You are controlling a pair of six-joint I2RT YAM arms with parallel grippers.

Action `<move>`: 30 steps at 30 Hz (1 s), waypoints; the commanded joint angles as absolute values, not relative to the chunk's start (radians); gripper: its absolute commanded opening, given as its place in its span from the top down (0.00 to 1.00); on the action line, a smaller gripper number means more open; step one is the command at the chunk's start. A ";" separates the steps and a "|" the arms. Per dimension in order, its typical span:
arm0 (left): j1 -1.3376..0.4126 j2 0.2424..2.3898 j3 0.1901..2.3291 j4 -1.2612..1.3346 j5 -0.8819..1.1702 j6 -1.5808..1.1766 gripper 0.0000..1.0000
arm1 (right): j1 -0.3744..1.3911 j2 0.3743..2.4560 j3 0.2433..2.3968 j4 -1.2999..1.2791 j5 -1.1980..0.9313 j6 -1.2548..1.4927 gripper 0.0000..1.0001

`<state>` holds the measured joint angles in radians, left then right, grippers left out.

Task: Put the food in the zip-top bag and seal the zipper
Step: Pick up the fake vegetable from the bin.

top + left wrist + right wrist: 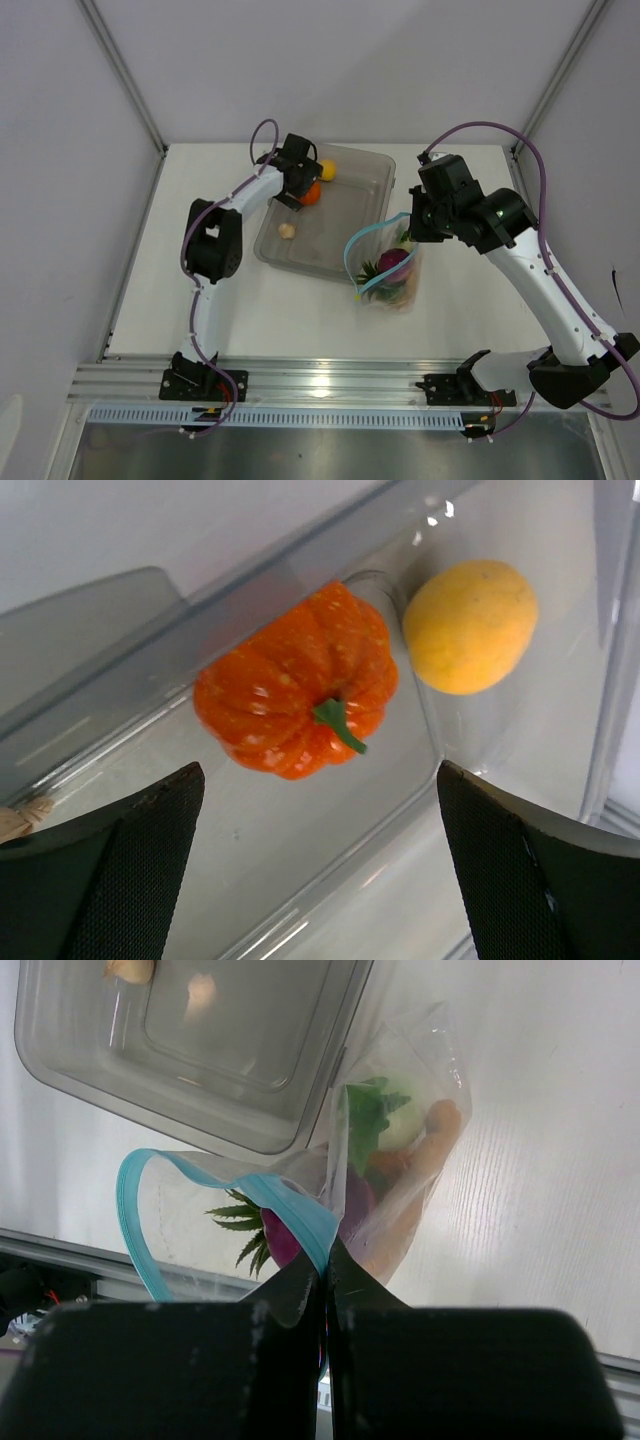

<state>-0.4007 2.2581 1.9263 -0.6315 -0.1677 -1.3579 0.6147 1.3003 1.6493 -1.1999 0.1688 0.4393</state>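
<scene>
From above, the left gripper [298, 182] hangs over the 11 o'clock corner of the tray [345, 235], above the pumpkin [311, 194] and lemon [326, 170]. The zip-top bag [395, 275], partly filled, lies at the tray's 4 o'clock, with the right gripper [412, 230] at its mouth. The left wrist shows jaws spread wide framing the pumpkin, lemon at its 2 o'clock: descend centred, clear of the wall. The right wrist shows jaws pinched on the zipper [135, 1210]; best hold that mouth agape.
</scene>
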 commanded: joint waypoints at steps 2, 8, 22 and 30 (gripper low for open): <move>-0.396 2.296 1.963 -0.698 -0.225 -1.442 0.01 | 0.611 1.272 1.647 -1.184 0.189 0.422 1.00; -0.396 2.318 1.956 -0.713 -0.213 -1.512 0.01 | 0.611 1.281 1.646 -1.170 0.178 0.414 1.00; -0.402 2.332 1.973 -0.704 -0.293 -1.523 0.14 | 0.609 1.285 1.647 -1.164 0.187 0.402 1.00; -0.425 2.330 1.968 -0.686 -0.339 -1.539 0.29 | 0.609 1.267 1.652 -1.160 0.186 0.403 1.00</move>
